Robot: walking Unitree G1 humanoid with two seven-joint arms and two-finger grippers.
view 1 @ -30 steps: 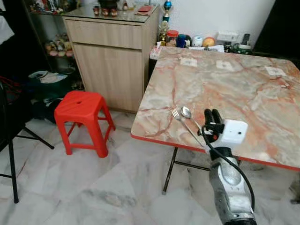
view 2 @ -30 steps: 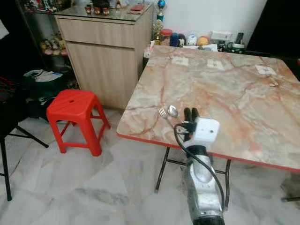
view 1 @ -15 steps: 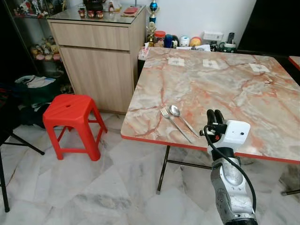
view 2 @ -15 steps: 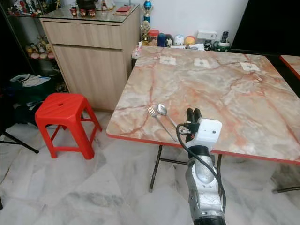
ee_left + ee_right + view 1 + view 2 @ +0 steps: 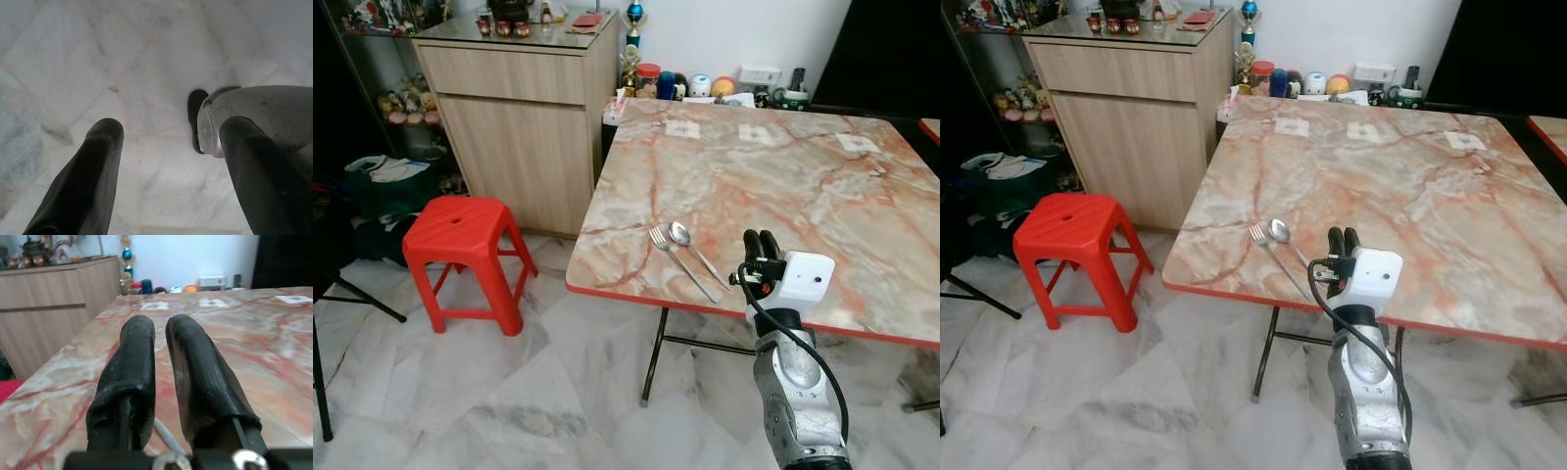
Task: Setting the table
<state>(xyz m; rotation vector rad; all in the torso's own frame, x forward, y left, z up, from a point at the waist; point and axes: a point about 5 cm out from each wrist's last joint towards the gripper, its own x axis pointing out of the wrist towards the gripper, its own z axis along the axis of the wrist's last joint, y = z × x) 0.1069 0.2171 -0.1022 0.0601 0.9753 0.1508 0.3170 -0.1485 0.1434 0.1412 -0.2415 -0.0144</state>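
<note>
A marble-patterned worktop (image 5: 783, 186) with a red edge stands in a tiled room; a fork (image 5: 677, 259) and a spoon (image 5: 693, 248) lie side by side near its front edge, heads pointing away from the robot, handles running toward the edge, the fork on the robot's left of the spoon. The right gripper (image 5: 761, 242) is raised at the front edge of the worktop, just to the right of the cutlery handles, its two black fingers (image 5: 132, 367) drawn almost together with only a narrow slit between them and nothing held; in the right wrist view a pale handle (image 5: 166, 432) shows below the fingers on the marble. The left gripper (image 5: 168, 161) hangs over the white marble floor (image 5: 146, 63), its fingers spread wide and empty; a silver part of the robot's body shows beside one finger. A red plastic stool (image 5: 462, 233) stands on the floor to the left of the worktop; behind it is a wooden cabinet (image 5: 524, 117) with small objects on its glass top; jars, a trophy and other clutter (image 5: 705, 86) line the wall past the far edge of the worktop; three small white squares (image 5: 759, 133) lie on the far part of the marble.
</note>
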